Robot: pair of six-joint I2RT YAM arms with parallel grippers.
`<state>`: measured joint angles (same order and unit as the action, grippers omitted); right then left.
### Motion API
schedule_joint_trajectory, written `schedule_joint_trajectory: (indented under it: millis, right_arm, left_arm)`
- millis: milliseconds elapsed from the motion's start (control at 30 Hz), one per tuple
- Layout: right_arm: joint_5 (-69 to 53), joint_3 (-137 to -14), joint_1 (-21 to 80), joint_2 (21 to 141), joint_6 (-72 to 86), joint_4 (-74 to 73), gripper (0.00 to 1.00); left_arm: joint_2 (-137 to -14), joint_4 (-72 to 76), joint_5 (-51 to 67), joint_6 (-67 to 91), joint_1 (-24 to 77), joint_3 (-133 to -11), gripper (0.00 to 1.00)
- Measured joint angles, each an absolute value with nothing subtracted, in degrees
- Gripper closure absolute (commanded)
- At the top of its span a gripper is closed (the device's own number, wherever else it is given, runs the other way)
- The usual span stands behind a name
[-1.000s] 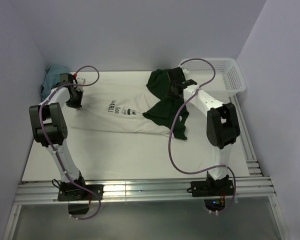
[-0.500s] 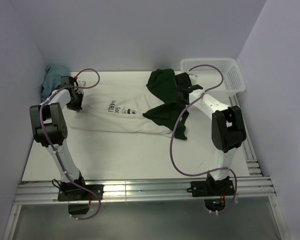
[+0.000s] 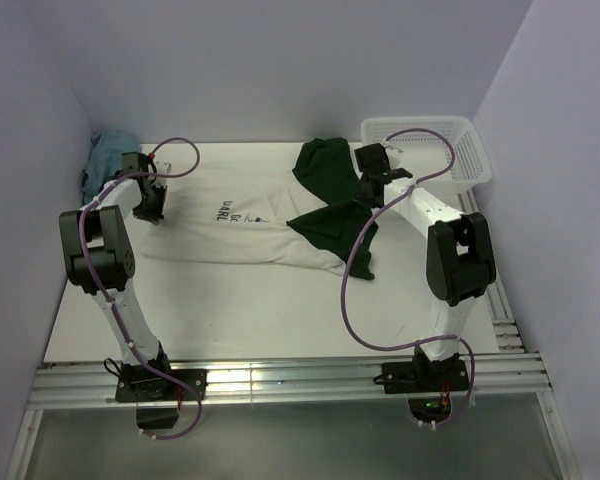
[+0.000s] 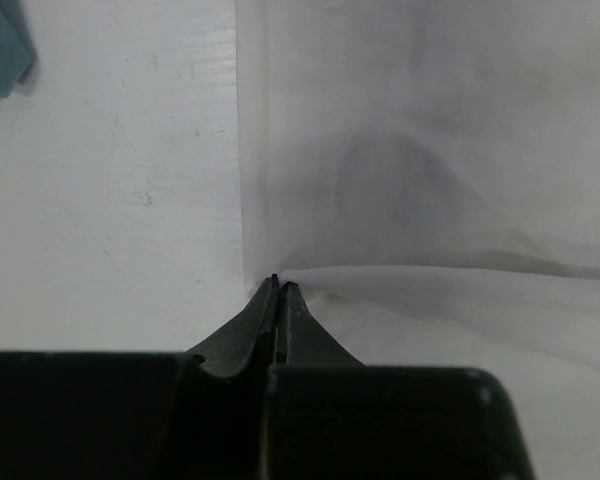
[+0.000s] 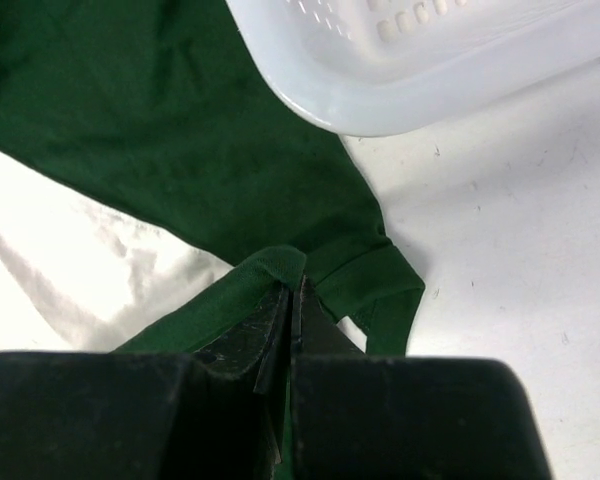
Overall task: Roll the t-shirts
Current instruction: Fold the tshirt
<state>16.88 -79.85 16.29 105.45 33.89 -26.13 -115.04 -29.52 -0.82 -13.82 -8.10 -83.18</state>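
The soft, floppy t-shirt lies spread on the tabletop, the left claw pinched shut on its white edge and the right claw pinched shut on a green sleeve, likely good places to hold such light cloth.

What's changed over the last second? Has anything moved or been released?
The right gripper, shut on the green cloth of the t-shirt, moved right toward the basket, tugging the cloth slightly. Nothing was let go. The left gripper stayed clamped on the shirt's white edge, and the teal cloth did not move.
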Motion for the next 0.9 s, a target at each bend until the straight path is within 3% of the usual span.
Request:
schedule_joint_trajectory:
  millis: [33,100,133,167,233,267,367,567,733,900]
  right_arm:
    - [16.84,-79.85,16.19,105.45,33.91,-26.13,1.0]
    - [16.64,-79.88,16.03,105.45,34.09,-26.15,0.87]
    - [16.58,-79.92,15.99,105.47,34.17,-26.17,0.79]
    - [16.45,-79.96,15.97,105.51,34.26,-26.15,0.63]
    - [16.47,-80.14,15.92,105.58,34.33,-26.15,0.55]
    - [16.43,-80.34,15.88,105.67,34.15,-26.17,0.47]
    - [16.4,-81.49,15.79,106.28,33.98,-26.22,0.39]
    - [16.25,-82.67,15.81,106.43,34.0,-26.28,0.39]
    - [14.9,-80.01,16.62,104.68,34.96,-25.82,0.42]
    - [13.54,-74.48,20.64,102.89,37.23,-24.25,0.53]
  left_arm:
    - [-115.0,-29.5,-0.82,-13.8,-8.1,-83.09,0.93]
    - [-114.89,-29.36,-0.82,-13.8,-8.08,-82.94,0.86]
    - [-114.78,-29.34,-0.82,-13.8,-8.08,-82.89,0.82]
    - [-114.67,-29.34,-0.8,-13.78,-8.08,-82.87,0.75]
    - [-114.3,-29.34,-0.8,-13.8,-8.08,-82.87,0.71]
    - [-114.02,-29.34,-0.75,-13.74,-8.08,-82.87,0.61]
    - [-112.97,-29.34,-0.49,-13.63,-8.08,-82.89,0.48]
    - [-111.35,-29.34,0.62,-12.67,-7.95,-83.24,0.3]
    - [-108.64,-29.39,1.58,-12.51,-7.88,-83.33,0.3]
    - [-105.01,-29.65,2.13,-12.56,-7.88,-83.37,0.3]
